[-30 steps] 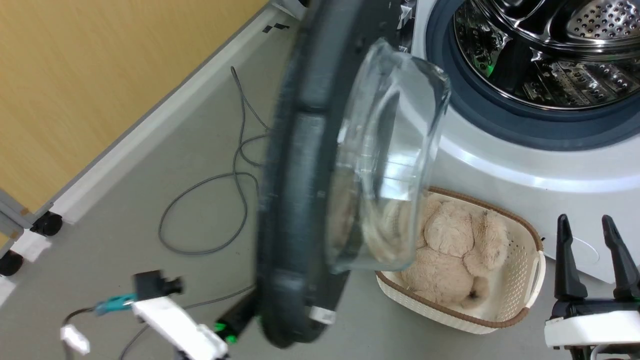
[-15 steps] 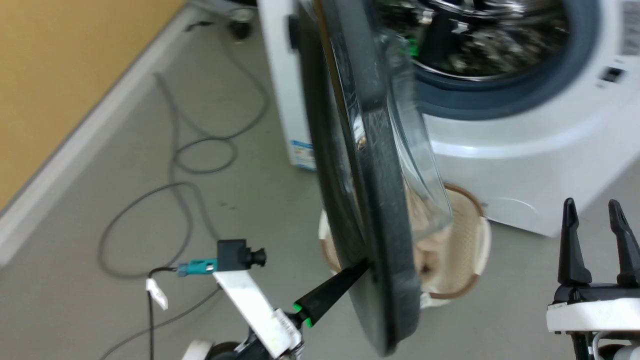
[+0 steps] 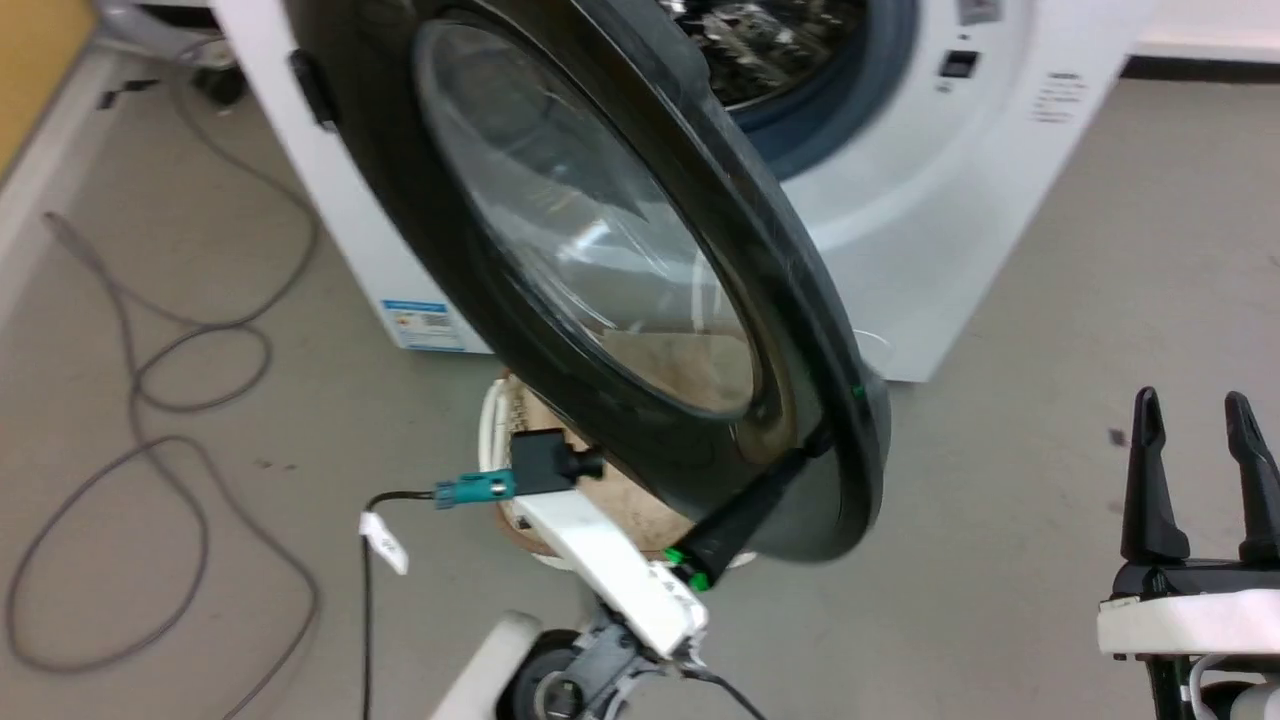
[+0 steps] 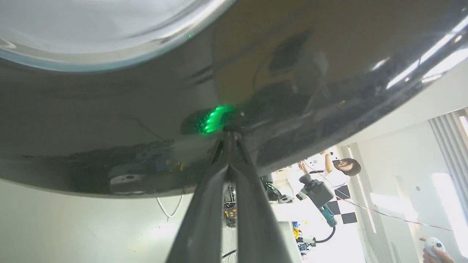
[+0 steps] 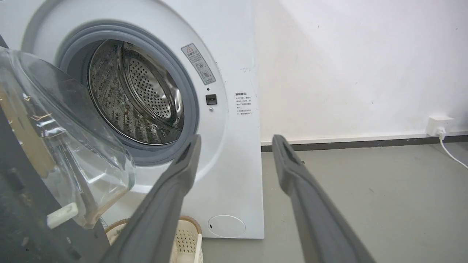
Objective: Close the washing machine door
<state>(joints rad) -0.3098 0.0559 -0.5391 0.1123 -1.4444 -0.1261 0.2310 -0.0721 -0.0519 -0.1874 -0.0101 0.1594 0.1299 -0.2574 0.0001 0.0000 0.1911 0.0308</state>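
Note:
The washing machine door (image 3: 590,220) stands partly open, its glossy black outer rim and round window turned toward me. My left gripper (image 3: 812,448) is shut and empty, with its fingertips pressed against the door's lower rim. In the left wrist view the left gripper (image 4: 229,134) touches the shiny rim of the door (image 4: 146,109) beside a green reflection. The white washing machine (image 3: 900,240) is behind, its steel drum (image 5: 142,98) and grey gasket exposed. The door's glass bowl (image 5: 69,142) bulges toward the opening. My right gripper (image 3: 1195,420) hangs open at the lower right, clear of the door.
A white wicker basket (image 3: 493,425) sits on the floor under the door, and its rim (image 5: 187,237) is by the machine's base. Grey cables (image 3: 150,380) loop on the floor at left. A person (image 4: 342,171) stands in the background. A wall socket (image 5: 438,122) is at right.
The head camera has turned. The door has swung from edge-on toward the machine, its outer face now toward me, with the left gripper still against its lower rim. The right gripper has moved sideways, still open.

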